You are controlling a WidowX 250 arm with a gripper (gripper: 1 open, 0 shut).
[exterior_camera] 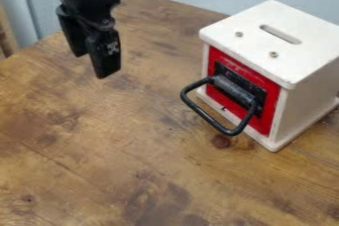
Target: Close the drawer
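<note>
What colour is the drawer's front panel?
Red, with a black loop handle; the drawer shows clearly in the camera view.

The table point(106, 151) was wood, matt and worn, with dark stains and visible grain. The box point(298, 56) at the right of the frame looked like smooth, cream-painted wood. The drawer point(265, 99) had a glossy red front, with a black handle point(212, 109) of smooth plastic-like finish. The gripper point(99, 56) at upper left was matt black.

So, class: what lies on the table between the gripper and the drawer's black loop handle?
Nothing: the camera view shows only bare wooden table between the gripper and the drawer.
</note>
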